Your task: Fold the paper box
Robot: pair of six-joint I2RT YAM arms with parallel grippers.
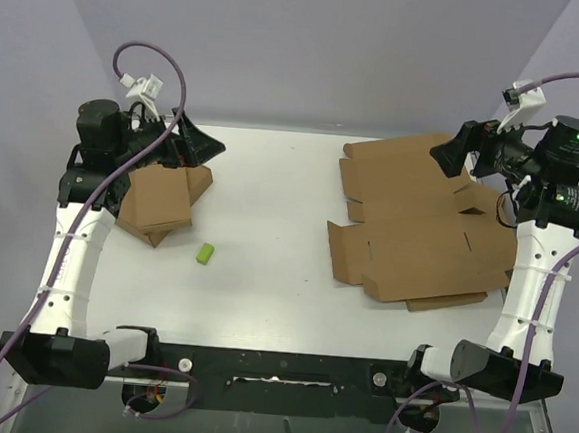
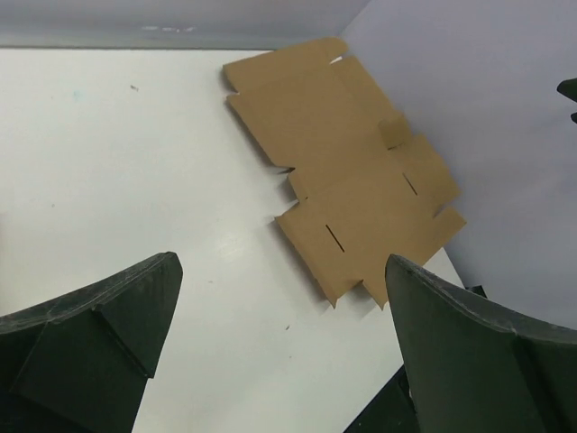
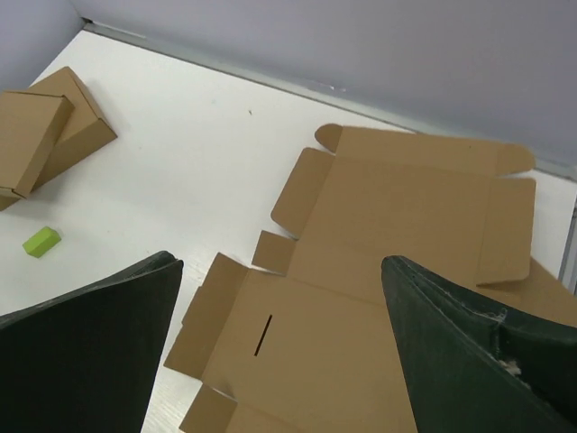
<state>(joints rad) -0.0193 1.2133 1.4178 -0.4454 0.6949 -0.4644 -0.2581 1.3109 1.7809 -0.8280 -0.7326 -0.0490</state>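
Two arms, both with jaws spread wide and gripping nothing.

Left of the overhead frame: left arm [image 1: 76, 250] reaches up the frame. The left jaws point right, over the top edge of a stack of small flat boxes [image 1: 160, 201] on the white surface [image 1: 272, 185]. The left wrist view shows mostly bare surface between the two dark fingers [image 2: 99, 343].

Lower centre-left: small green block [image 1: 206, 254], just right of the stack, not touching it.

Right half: paper box [image 1: 419, 232] lies unfolded and flat on the surface, with flaps spread and slots showing. It reaches from upper right down to mid-right. A strip of more cardboard [image 1: 448, 301] pokes out under its lower edge.

Far right: right arm [image 1: 530, 286]. The right jaws are above the box's upper right part. In the right wrist view the box [image 3: 397, 234] fills the gap between the fingers [image 3: 469, 361], and no contact is visible.
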